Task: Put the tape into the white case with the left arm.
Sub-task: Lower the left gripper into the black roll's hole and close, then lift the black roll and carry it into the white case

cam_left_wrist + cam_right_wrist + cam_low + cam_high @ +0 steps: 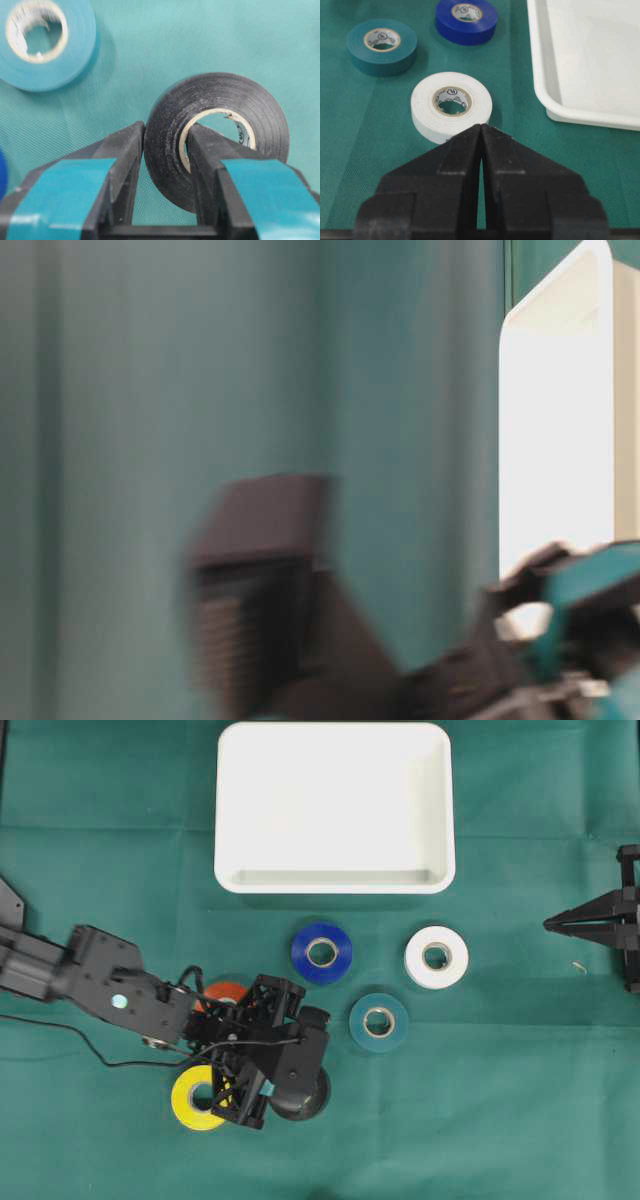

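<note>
My left gripper (290, 1092) (167, 131), with teal-banded black fingers (125, 150), is shut on the wall of a black tape roll (312, 1098) (260, 115). One finger is outside the roll and the other is in its hole. The roll is held tilted just above the green cloth at the front left. The white case (230, 810) (545, 100) lies at the back centre with nothing in it. My right gripper (550, 925) (481, 127) is shut on nothing at the right edge, pointing toward a white tape roll (436, 957) (451, 105).
Loose rolls lie on the cloth: blue (321, 952) (466, 20), teal (378, 1022) (382, 46) (45, 40), yellow (195, 1098) beside my left gripper, and orange (225, 992) partly under the left arm. The table-level view is blurred, showing the case's edge (555, 420) and my left arm and gripper.
</note>
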You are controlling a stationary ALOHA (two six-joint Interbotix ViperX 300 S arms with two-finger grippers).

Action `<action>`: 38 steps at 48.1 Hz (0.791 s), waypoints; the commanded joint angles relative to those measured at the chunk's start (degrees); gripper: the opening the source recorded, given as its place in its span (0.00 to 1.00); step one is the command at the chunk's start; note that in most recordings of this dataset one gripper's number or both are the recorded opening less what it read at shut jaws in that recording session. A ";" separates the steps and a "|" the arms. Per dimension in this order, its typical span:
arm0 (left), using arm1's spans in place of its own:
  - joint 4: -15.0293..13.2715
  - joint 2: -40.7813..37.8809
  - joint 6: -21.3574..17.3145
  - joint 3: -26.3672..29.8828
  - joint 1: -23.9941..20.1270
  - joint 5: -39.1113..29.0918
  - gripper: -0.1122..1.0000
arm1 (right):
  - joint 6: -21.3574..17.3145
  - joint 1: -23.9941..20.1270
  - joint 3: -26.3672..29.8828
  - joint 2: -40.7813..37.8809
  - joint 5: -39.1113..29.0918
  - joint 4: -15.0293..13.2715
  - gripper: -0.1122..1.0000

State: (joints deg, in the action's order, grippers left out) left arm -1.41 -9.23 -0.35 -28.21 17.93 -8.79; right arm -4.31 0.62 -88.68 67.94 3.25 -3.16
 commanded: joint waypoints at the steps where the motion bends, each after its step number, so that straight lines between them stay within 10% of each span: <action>1: 0.00 3.69 -0.26 0.79 -0.09 -0.97 0.33 | -0.09 0.09 0.53 -0.35 0.62 -0.09 0.02; 38: 0.09 0.44 -9.32 7.21 -15.03 -1.32 0.33 | -0.09 0.09 0.53 -0.35 0.62 -0.09 0.02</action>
State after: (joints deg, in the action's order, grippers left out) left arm -1.41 -9.23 -8.96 -23.47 4.39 -10.72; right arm -4.31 0.62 -88.77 67.94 3.16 -3.16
